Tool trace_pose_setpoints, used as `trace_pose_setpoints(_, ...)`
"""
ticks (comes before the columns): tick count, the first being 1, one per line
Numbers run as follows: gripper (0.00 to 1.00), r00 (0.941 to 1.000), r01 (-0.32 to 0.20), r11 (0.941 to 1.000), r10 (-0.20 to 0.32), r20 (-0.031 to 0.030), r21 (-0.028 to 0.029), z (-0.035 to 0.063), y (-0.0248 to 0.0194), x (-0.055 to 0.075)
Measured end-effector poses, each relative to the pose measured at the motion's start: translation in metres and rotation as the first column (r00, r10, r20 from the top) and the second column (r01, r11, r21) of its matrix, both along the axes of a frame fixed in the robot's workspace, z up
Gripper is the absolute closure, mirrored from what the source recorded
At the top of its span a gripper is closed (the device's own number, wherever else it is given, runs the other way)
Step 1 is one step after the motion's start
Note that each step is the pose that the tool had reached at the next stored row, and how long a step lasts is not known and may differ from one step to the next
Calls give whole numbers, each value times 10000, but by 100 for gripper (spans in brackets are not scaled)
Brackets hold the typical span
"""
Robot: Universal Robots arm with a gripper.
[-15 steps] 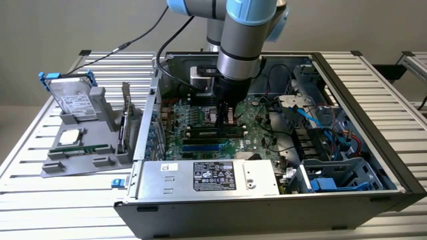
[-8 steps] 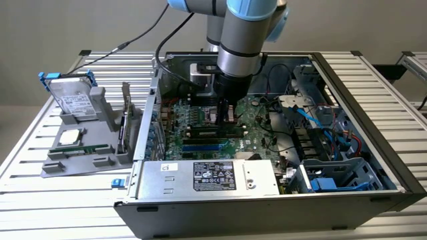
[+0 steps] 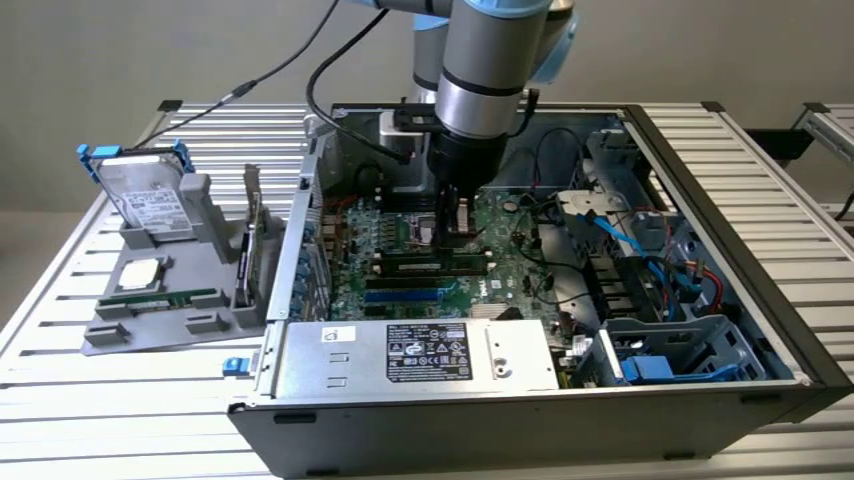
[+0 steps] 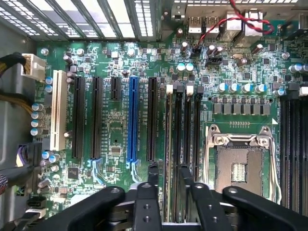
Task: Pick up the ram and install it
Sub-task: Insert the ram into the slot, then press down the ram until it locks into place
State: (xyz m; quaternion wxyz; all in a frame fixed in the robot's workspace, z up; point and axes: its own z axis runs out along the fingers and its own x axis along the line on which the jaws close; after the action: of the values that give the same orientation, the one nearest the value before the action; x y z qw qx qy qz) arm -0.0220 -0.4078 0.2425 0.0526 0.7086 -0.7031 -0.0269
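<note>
Exterior view: arm [image 3: 487,60] vertical, reaching into PC case [image 3: 534,430], gripper [image 3: 454,228] over motherboard [image 3: 387,225]. The ram [image 3: 430,266] sits in 1 slot just beneath. Wrist view: fingers [image 4: 147,202] apart, straddling memory slots [image 4: 187,130] beside CPU socket [image 4: 239,166].

Open-topped computer case [image 3: 703,200]: free descent to the motherboard [image 3: 387,235], where the gripper [image 3: 454,235] hangs; power supply [image 3: 427,352], drive cage [image 3: 674,345] and loose cables [image 3: 617,235] hem it in.
</note>
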Motion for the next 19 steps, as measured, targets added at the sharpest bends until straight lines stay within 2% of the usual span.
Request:
trace_pose_setpoints(2, 81, 10000, -1, 10000, 1, 0, -5, 17, 0, 0)
trace_pose_setpoints(3, 81, 10000, 0, 10000, 0, 1, -1, 17, 1, 0)
trace_pose_setpoints(5, 90, 10000, 1, 10000, -1, 1, -2, 18, 0, 0)
trace_pose_setpoints(19, 90, 10000, 1, 10000, -1, 0, -4, 25, 0, 0)
